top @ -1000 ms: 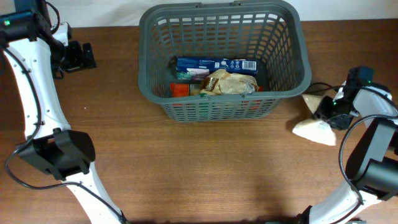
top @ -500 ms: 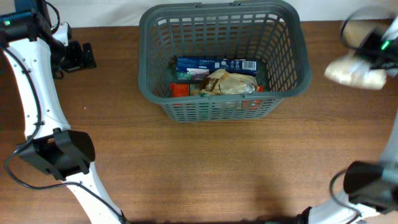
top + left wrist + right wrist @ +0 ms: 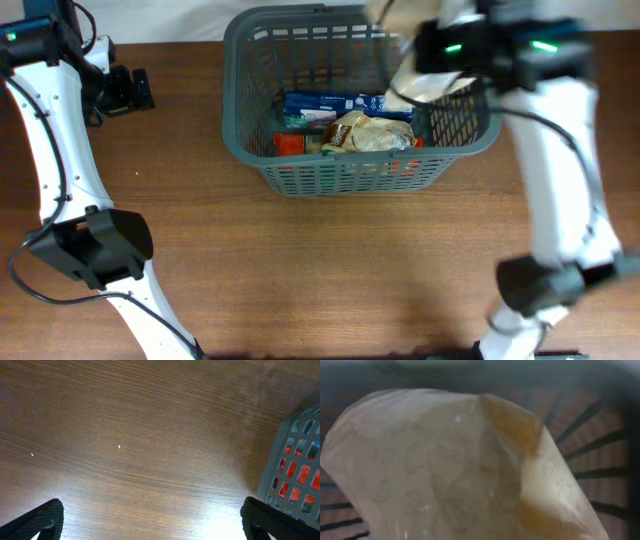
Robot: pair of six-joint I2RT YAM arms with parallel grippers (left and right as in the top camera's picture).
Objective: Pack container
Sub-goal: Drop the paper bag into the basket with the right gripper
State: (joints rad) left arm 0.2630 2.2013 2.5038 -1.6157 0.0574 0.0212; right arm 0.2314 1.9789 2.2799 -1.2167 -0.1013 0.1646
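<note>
The container (image 3: 350, 162) is a large dark grey slotted basket at the back middle of the table. It holds a blue box (image 3: 330, 103), a tan crinkled bag (image 3: 370, 133) and a red packet (image 3: 288, 144). My right gripper (image 3: 440, 50) is blurred above the basket's right half, shut on a pale translucent bag (image 3: 425, 85). That bag (image 3: 445, 470) fills the right wrist view and hides the fingers; basket slats (image 3: 600, 435) show behind it. My left gripper (image 3: 125, 90) is open and empty at the far left (image 3: 155, 525).
The left wrist view shows bare wooden table and the basket's corner (image 3: 295, 460) with red showing through its slots. The right arm's links (image 3: 560, 180) stretch over the table to the right of the basket.
My right gripper lifted the pale bag from the table at the right, swung it up and leftward, and now holds it over the basket. The left arm has not moved.
</note>
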